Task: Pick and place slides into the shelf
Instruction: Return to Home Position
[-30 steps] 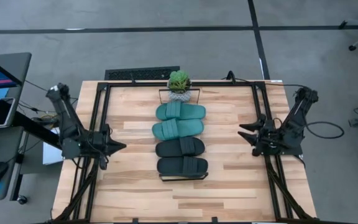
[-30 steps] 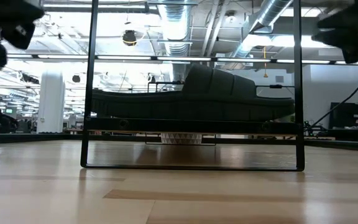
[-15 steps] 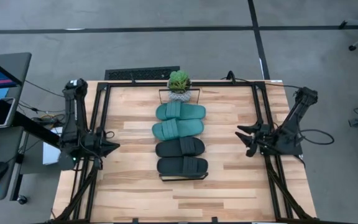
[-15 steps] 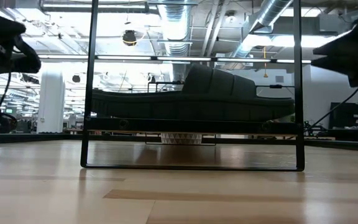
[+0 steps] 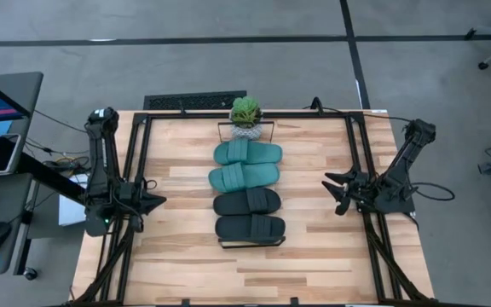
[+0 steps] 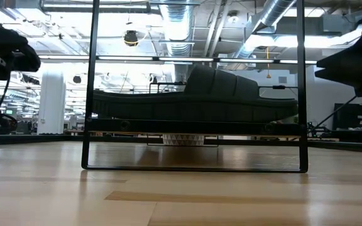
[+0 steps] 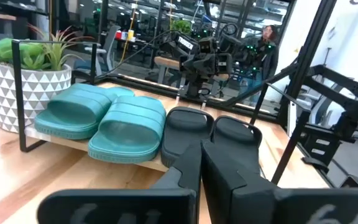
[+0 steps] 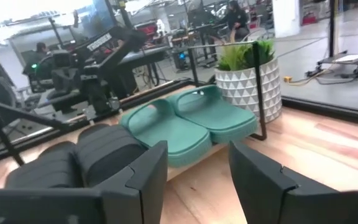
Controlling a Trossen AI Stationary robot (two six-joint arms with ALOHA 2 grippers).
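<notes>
High view: four slides lie in a row on the long narrow light-wood shelf with thin black end frames (image 7: 64, 142). The two teal-green wide-strap slides (image 5: 247, 153) are toward its plant end, and the two black wide-strap slides (image 5: 250, 228) are toward the other end.

Placing looks done; the step in hand is retreat.
- Left fingers (image 7: 185, 171): pressed together, empty, well apart from the shelf's left side.
- Right fingers (image 8: 145, 171): spread, empty, well apart from its right side.

Advice: pull each arm straight away from the shelf, never across the row. A nudge to the end black slide could tip it off.

Nearby: a small green plant in a white patterned pot (image 5: 245, 115) touches the shelf's far end. Bare wooden surface (image 5: 314, 256) flanks the shelf.
</notes>
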